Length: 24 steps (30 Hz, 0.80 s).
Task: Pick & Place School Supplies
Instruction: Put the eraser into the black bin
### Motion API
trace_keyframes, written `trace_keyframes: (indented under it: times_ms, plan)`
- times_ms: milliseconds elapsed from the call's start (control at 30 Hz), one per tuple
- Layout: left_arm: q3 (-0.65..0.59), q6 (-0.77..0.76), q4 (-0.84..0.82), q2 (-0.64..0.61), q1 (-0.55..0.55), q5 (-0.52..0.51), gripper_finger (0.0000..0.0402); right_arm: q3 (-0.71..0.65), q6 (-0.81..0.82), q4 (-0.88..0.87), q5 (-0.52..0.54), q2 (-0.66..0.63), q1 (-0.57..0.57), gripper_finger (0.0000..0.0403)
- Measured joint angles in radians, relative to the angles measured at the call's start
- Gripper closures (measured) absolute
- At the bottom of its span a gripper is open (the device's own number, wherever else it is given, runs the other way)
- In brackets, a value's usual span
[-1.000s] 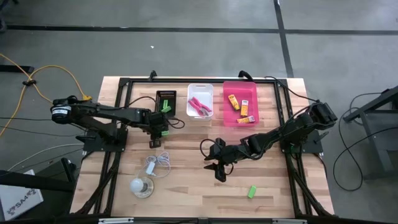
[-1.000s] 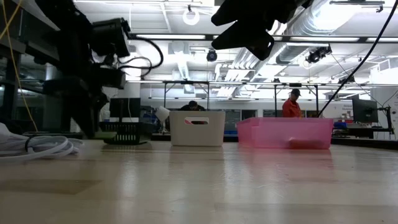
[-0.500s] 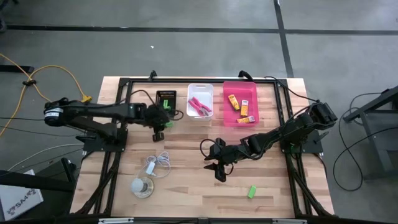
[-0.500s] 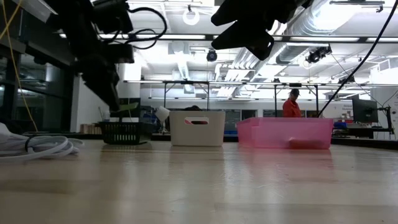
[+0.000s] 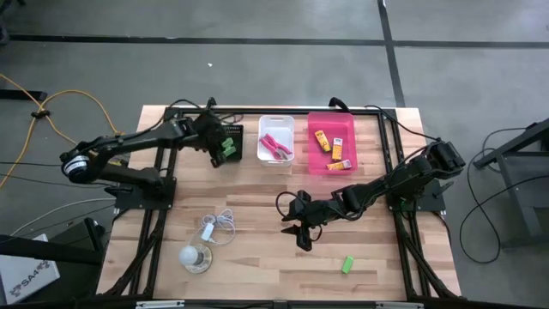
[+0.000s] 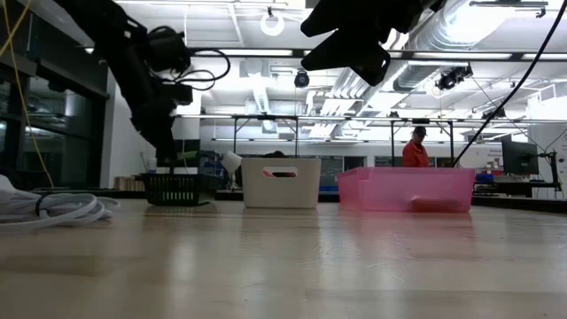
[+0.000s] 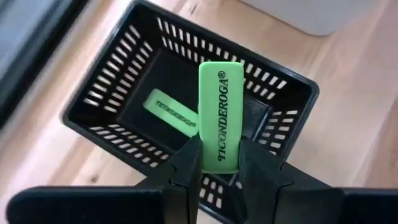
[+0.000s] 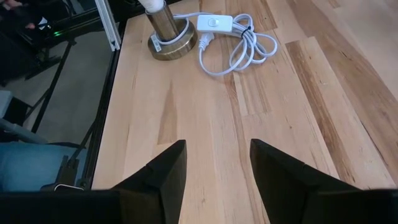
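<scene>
While our left gripper (image 7: pixel 219 163) is pinching a green eraser (image 7: pixel 222 115) above the black basket (image 7: pixel 99 93), we are preparing release.

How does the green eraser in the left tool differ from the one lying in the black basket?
The held eraser is clamped between the left tool's fingers, above the black basket; the basket eraser lies loose on the basket's floor. The held one stands on end with its printed face in full view; the other lies flat, partly hidden behind it. Both are bright green with dark lettering.
</scene>
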Motion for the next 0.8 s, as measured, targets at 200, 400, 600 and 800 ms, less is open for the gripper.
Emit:
trace_keyframes:
  times_ms: [200, 400, 600, 800]
  plan:
    - [0.0, 0.023, 0.07, 0.068, 0.065, 0.129, 0.0318, 0.0, 0.0, 0.0, 0.001, 0.0, 0.0, 0.0237]
    - [0.0, 0.061, 0.112, 0.153, 0.065, 0.093, 0.0318, 0.0, 0.0, 0.0, 0.0, 0.0, 0.0, 0.0237]
    - [0.0, 0.064, 0.146, 0.211, 0.067, 0.014, 0.0318, 0.0, 0.0, 0.0, 0.0, 0.0, 0.0, 0.0237]
    - [0.0, 0.063, 0.163, 0.226, 0.074, 0.013, 0.0318, 0.0, 0.0, 0.0, 0.0, 0.0, 0.0, 0.0237]
